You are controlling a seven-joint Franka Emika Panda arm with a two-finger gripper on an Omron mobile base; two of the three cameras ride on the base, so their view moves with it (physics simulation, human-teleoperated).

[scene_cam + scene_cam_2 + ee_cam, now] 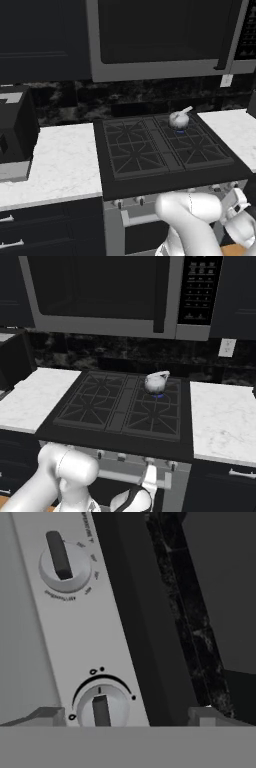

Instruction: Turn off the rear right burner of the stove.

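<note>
Astride a stove knob [101, 708], spread claw [127, 716].

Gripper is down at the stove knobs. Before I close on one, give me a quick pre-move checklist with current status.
1. Rear right burner lit: ok, blue glow under the kettle, so the job is not yet done.
2. Gripper open: ok, fingertips spread, nothing between them.
3. Knob between the fingers: ok, the near knob sits between the tips, left of centre.
4. Contact with that knob: not yet, going by the hand view.
5. Right knob for the rear right burner: cannot tell; a second knob is further along the panel, and the markings are too small to read.
6. Stove front reachable: ok, arm is low at the control panel.
</note>
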